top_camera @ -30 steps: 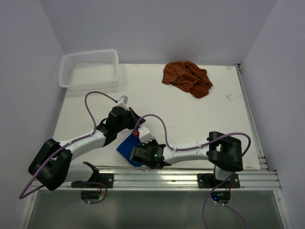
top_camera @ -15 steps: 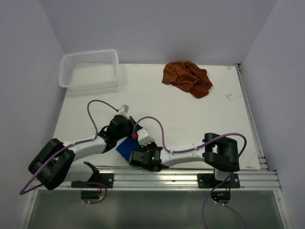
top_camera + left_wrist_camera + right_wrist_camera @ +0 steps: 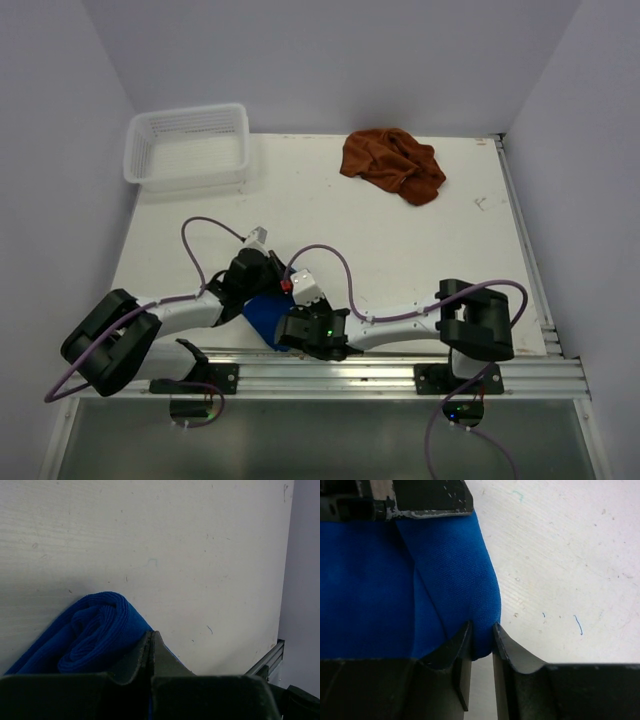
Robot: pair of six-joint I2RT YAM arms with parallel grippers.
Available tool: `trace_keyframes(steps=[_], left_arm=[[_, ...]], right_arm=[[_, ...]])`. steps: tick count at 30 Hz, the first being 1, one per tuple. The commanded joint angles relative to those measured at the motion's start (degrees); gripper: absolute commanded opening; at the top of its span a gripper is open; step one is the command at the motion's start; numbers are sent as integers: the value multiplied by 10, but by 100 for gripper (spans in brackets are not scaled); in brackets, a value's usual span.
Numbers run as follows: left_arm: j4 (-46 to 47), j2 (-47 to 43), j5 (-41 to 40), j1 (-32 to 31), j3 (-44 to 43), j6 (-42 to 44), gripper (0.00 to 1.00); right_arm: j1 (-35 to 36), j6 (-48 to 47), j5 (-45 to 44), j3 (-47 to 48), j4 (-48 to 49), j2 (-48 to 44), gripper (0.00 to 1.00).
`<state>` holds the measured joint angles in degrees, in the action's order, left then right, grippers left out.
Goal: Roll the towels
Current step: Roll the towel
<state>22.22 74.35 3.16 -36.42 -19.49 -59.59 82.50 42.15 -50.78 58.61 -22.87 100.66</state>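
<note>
A blue towel [image 3: 262, 314] lies partly rolled at the near edge of the table, between my two grippers. In the left wrist view its rolled end [image 3: 95, 635] sits just left of my left gripper [image 3: 151, 635]. That gripper's jaws are pressed together with a thin sliver of blue cloth between them. My right gripper [image 3: 481, 639] is slightly open around a fold at the towel's corner [image 3: 470, 580], low over the table. The left gripper's fingers [image 3: 427, 500] show at the top of the right wrist view. A crumpled brown towel [image 3: 393, 165] lies at the far middle-right, untouched.
A white plastic basket [image 3: 187, 147] stands at the far left corner. The aluminium rail [image 3: 380, 365] runs along the near edge right in front of the towel. Purple cables [image 3: 320, 255] loop over both arms. White walls enclose the table on the left, back and right.
The left gripper has dropped lower and moved toward the near edge. The right gripper has shifted slightly. The visible blue patch between them has become smaller and more bunched.
</note>
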Motion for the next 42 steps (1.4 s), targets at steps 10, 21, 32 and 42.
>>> trace_keyframes(steps=[10, 21, 32, 42], left_arm=[[14, 21, -54, -2, 30, 11, 0], [22, 19, -54, -2, 52, 13, 0], [14, 15, -52, -1, 51, 15, 0], [2, 6, -55, -1, 48, 20, 0]], right_arm=[[-53, 13, 154, -150, 160, -192, 39], [-201, 64, 391, -295, 331, -285, 64], [-224, 78, 473, -307, 466, -197, 70], [-223, 70, 488, -319, 484, -178, 39]])
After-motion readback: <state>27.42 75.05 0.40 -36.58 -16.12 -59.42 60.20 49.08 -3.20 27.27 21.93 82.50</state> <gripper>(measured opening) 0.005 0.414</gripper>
